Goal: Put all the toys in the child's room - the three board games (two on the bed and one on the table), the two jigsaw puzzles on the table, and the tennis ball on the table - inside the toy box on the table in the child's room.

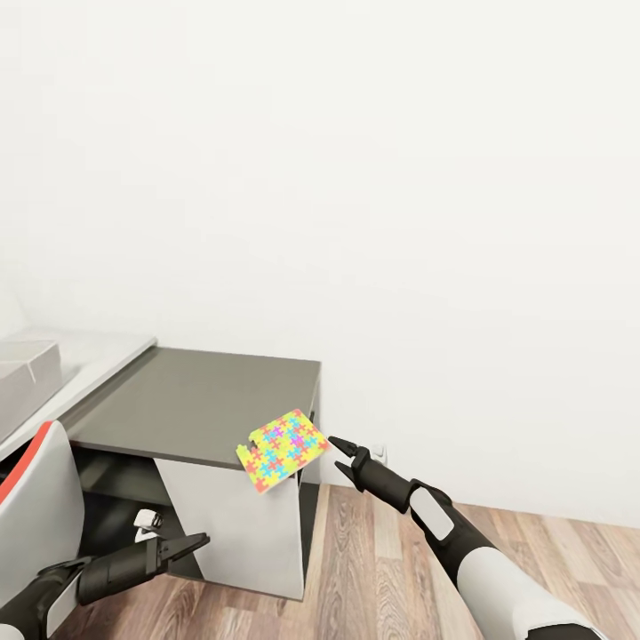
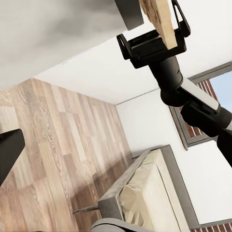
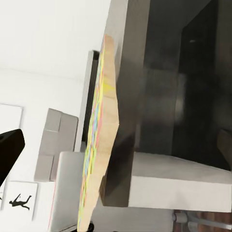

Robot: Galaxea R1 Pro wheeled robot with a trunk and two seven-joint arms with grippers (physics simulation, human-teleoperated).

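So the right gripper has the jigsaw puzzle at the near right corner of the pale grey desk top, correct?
Not the pale desk top. In the head view the jigsaw puzzle overhangs the near right corner of the lower dark grey cabinet section, with the right gripper at the puzzle's edge. Whether the gripper actually grips it, I cannot tell.

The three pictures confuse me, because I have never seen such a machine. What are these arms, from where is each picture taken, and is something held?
This is a simulated robot with two arms, each ending in a two-finger gripper. The large picture comes from a camera on its head, looking down over both arms. The other two come from cameras at its wrists, looking along the fingers. On the dark grey cabinet top sits a colourful jigsaw puzzle, tilted and jutting over the front corner. The right gripper is open, with the puzzle's edge between its fingers; it does not clamp it. The left gripper is open, low and empty.
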